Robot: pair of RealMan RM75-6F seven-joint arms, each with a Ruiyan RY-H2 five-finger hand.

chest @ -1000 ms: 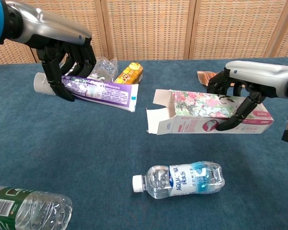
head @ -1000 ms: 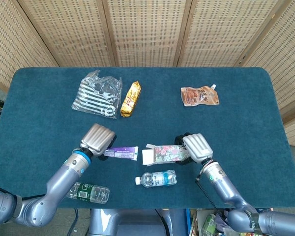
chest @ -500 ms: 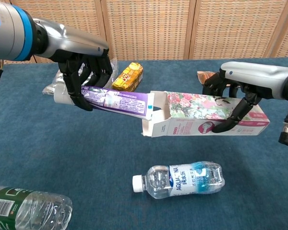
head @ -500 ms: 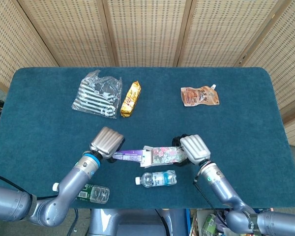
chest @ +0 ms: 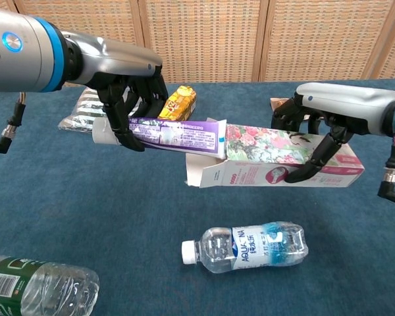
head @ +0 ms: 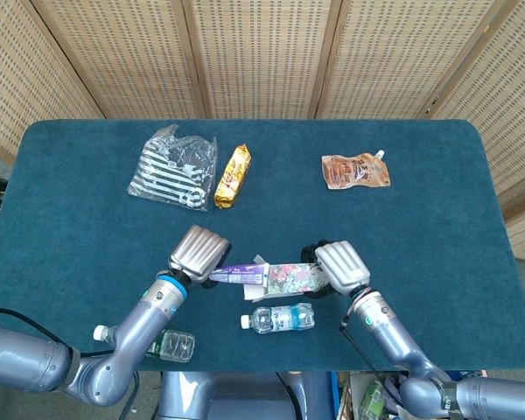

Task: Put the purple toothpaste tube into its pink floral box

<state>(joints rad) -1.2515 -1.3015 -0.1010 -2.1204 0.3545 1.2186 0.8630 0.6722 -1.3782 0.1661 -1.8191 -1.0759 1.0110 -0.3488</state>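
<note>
My left hand (chest: 128,99) (head: 197,252) grips the purple toothpaste tube (chest: 174,133) (head: 236,274) near its white cap end and holds it level above the table. The tube's flat tail sits at the open mouth of the pink floral box (chest: 286,161) (head: 290,276). Whether the tail is inside the box, I cannot tell. My right hand (chest: 319,128) (head: 334,266) holds the box from above, lifted off the cloth, with its open flaps toward the tube.
A clear water bottle (chest: 247,247) lies below the box, and a green-labelled bottle (chest: 36,286) at the near left. A striped bag (head: 173,164), a yellow snack pack (head: 232,175) and an orange pouch (head: 356,171) lie farther back on the blue table (head: 437,219).
My left hand has carried the tube rightward, and my right hand has brought the box leftward. The gap between them has closed, and the tube's tail now meets the box mouth.
</note>
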